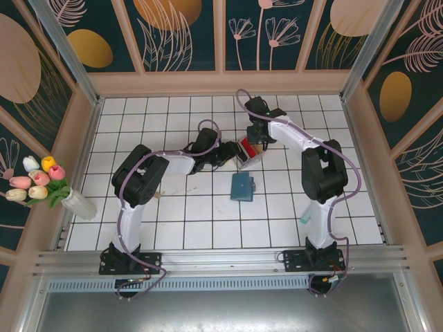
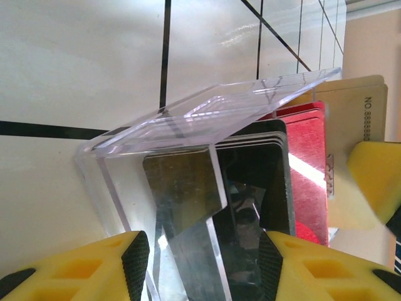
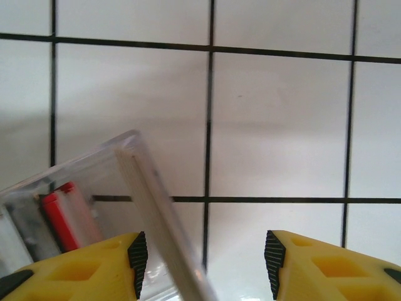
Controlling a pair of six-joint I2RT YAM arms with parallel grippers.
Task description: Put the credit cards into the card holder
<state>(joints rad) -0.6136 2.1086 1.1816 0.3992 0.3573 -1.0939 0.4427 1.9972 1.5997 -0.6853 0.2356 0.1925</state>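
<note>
The credit cards stand in a small clear rack (image 1: 248,153) (image 2: 188,119): a black one (image 2: 250,169), a red one (image 2: 310,175) (image 3: 59,219) and a tan one (image 2: 357,106) that sticks out farthest. My left gripper (image 1: 234,155) (image 2: 203,263) is part open around the rack's base and holds it tilted. My right gripper (image 1: 257,142) (image 3: 205,263) is open at the rack's far side, with a pale edge of rack or card beside its left pad (image 3: 138,260). One of its yellow fingers (image 2: 376,182) rests by the tan card. The teal card holder (image 1: 242,187) lies flat, one tile nearer.
A white vase of tulips (image 1: 41,183) stands at the left wall. A small teal object (image 1: 304,219) lies beside the right arm's base. Raised wooden walls (image 1: 221,83) enclose the white tiled floor on three sides.
</note>
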